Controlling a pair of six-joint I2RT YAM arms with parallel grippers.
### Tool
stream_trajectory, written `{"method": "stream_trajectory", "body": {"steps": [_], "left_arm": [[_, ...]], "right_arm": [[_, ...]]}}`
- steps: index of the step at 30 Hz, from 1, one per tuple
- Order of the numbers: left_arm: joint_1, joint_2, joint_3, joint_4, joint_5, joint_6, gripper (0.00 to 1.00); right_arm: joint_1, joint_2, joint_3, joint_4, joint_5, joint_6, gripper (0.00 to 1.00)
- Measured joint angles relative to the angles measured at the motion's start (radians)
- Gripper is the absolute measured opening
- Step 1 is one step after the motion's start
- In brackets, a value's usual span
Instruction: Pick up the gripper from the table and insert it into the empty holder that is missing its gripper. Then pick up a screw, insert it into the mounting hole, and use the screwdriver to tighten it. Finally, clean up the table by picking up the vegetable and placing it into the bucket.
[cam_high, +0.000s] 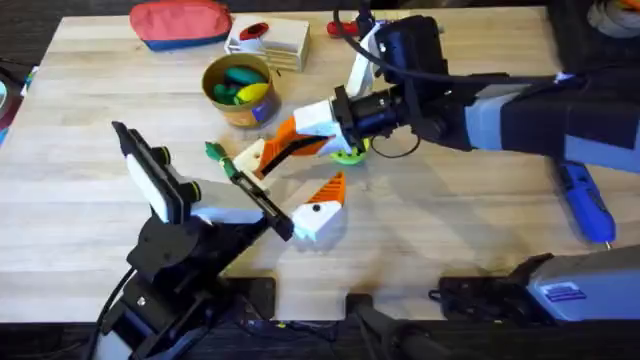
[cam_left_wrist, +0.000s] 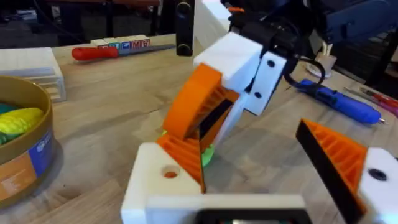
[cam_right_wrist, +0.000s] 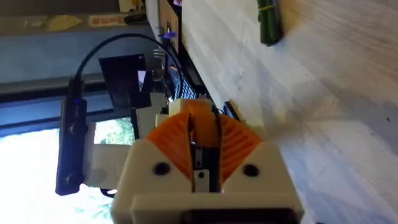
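1. Currently on step one, the insert. The right end effector is reaching across the tabletop, with its orange pads pinched nearly together on what looks like the top of the orange gripper tip.
2. The tip sits on the white holder, touching it. I can't tell if it is fully seated.
3. The left end effector is spread wide and holds nothing. The holder is one finger; the other already carries its orange wedge.
4. Next, I'd judge: push the tip home square to the holder, then let go without dragging it back out. Screw and driving aren't started. The blue screwdriver lies well apart at the right edge.
5. View differences:
   - Left wrist gives the tip/holder contact and the mounting hole. Overhead has that joint in view too.
   - Right wrist shows the pads' closure and the vegetable lying loose on the wood.
   - Overhead places the vegetable near the bucket, not in it, so cleanup is pending.
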Motion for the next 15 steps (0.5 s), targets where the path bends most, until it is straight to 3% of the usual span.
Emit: {"method": "stream_trajectory", "body": {"steps": [4, 8, 11, 15], "left_arm": [[-0.015, 0.0, 0.0, 0.007, 0.065, 0.024, 0.952], [-0.027, 0.0, 0.0, 0.01, 0.109, 0.038, 0.952], [-0.027, 0.0, 0.0, 0.011, 0.126, 0.043, 0.952], [-0.027, 0.0, 0.0, 0.012, 0.133, 0.045, 0.952]], "right_arm": [[-0.004, 0.001, 0.0, -0.013, -0.081, -0.063, 0.402], [0.003, 0.005, 0.0, -0.017, -0.151, -0.108, 0.882], [0.0, 0.005, 0.0, -0.018, -0.172, -0.125, 0.95], [-0.015, 0.005, 0.0, -0.018, -0.182, -0.162, 0.967]]}}
